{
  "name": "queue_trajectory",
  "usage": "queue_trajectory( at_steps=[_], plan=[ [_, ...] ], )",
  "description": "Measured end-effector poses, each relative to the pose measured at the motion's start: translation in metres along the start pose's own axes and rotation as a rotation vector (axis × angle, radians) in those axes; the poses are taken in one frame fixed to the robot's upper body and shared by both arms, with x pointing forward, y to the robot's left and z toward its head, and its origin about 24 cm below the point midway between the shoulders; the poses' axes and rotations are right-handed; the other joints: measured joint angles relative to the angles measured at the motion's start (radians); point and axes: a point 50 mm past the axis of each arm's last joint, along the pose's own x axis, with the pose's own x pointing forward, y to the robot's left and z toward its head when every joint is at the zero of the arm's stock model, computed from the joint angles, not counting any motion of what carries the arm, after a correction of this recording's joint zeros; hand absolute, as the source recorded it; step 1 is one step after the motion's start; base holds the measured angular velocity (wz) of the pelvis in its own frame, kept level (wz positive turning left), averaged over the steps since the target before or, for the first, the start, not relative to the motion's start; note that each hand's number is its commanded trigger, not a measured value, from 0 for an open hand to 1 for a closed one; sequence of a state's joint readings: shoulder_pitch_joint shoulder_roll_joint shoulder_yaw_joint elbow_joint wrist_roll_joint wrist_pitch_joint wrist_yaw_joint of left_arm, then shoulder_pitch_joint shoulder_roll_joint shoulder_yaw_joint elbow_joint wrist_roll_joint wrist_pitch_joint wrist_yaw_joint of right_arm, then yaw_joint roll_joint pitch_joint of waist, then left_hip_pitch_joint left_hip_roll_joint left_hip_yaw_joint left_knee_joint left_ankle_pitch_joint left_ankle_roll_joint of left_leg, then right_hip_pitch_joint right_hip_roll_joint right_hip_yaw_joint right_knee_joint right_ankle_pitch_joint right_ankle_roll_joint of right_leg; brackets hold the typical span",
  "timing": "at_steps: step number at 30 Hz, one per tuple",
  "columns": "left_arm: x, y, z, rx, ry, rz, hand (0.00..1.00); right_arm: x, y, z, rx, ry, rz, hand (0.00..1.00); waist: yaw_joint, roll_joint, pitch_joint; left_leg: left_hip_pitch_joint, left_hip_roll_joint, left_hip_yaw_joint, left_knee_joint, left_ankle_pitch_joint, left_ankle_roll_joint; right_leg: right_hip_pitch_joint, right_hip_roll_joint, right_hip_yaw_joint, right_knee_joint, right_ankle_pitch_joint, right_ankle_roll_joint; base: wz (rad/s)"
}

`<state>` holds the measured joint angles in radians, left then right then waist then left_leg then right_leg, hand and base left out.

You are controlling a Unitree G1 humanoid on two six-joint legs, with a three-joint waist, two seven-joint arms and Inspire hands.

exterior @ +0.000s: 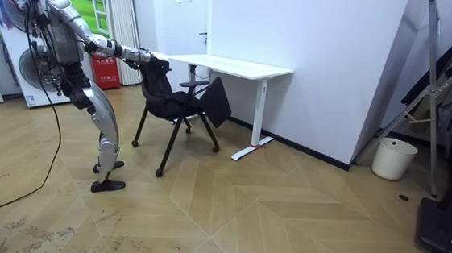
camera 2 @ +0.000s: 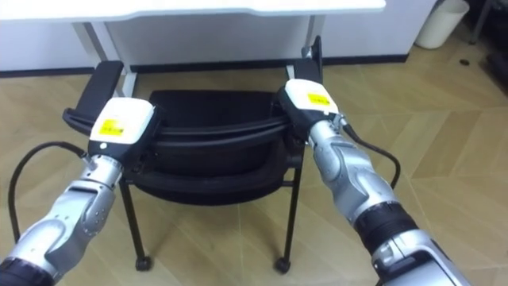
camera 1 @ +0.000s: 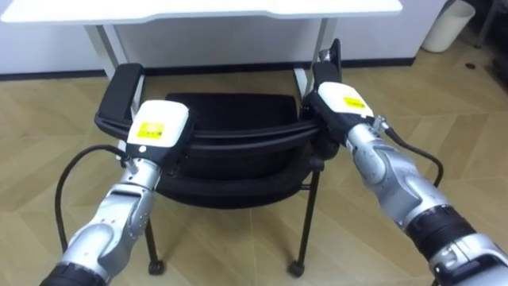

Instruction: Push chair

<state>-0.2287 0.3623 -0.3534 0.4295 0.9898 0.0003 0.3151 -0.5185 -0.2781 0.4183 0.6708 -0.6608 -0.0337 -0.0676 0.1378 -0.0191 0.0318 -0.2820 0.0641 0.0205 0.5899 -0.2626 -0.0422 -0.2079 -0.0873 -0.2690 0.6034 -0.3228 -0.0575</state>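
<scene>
Left hand, right hand on chair back edge, grip cannot tell; desk just ahead.

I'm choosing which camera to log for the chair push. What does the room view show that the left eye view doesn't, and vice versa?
Room view: the robot's stance behind the chair, arms stretched forward, and the desk whole. Left eye view: the left hand and right hand close up at the top of the backrest, plus the rear castors. Both: chair, desk, white bin.
</scene>
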Motion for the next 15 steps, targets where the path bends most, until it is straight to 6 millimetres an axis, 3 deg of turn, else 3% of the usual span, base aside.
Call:
queue_trajectory(
  at_steps=[9, 15],
  plan=[
    [-0.0014, 0.0001, 0.0004, -0.008, 0.011, 0.004, 1.00, -0.0012, -0.0038, 0.0026, -0.013, 0.001, -0.009, 1.00, 0.002, 0.003, -0.0026, 0.011, -0.014, 0.038, -0.020, -0.002, 0.018, -0.018, -0.025, 0.022, 0.007, 0.004, 0.011, -0.08],
    [-0.0007, -0.0012, 0.0036, -0.017, 0.007, -0.001, 1.00, -0.0025, -0.0011, 0.0024, -0.011, 0.002, -0.011, 1.00, -0.001, 0.000, -0.0058, 0.017, -0.029, 0.034, -0.039, 0.003, 0.026, -0.010, -0.035, 0.016, -0.007, 0.007, 0.023, 0.02]
  ],
)
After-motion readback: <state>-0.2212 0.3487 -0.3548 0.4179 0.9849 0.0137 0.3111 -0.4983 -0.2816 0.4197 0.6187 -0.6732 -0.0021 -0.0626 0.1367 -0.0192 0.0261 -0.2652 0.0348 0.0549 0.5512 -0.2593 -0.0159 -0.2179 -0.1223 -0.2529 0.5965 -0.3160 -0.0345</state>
